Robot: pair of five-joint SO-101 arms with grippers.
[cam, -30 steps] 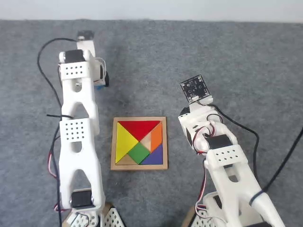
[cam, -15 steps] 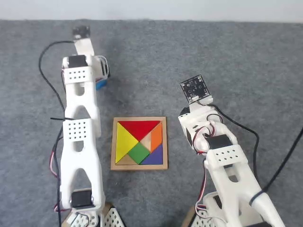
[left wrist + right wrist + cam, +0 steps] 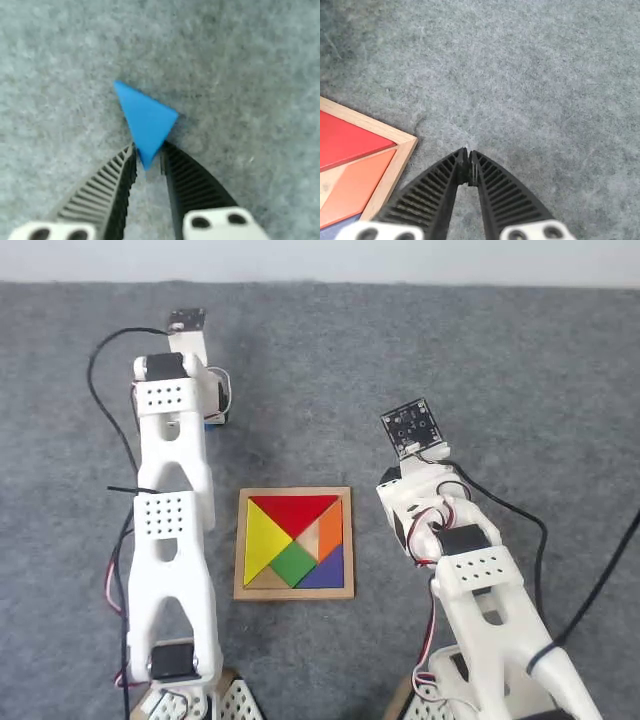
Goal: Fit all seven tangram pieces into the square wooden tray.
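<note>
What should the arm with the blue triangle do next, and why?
Probably carry the blue triangle over to the tray. The left gripper is pinching one corner of it, off to the far side of the table from the tray, and the tray shows a bare wooden gap between the coloured pieces where it might fit.

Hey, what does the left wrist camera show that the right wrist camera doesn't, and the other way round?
Left wrist view: a blue triangle, its tip pinched between the fingers of the left gripper. Right wrist view: the right gripper, shut with nothing in it, over the mat near a corner of the wooden tray, which holds a red piece and an orange piece. Both: the same grey felt-like mat beneath the grippers.
</note>
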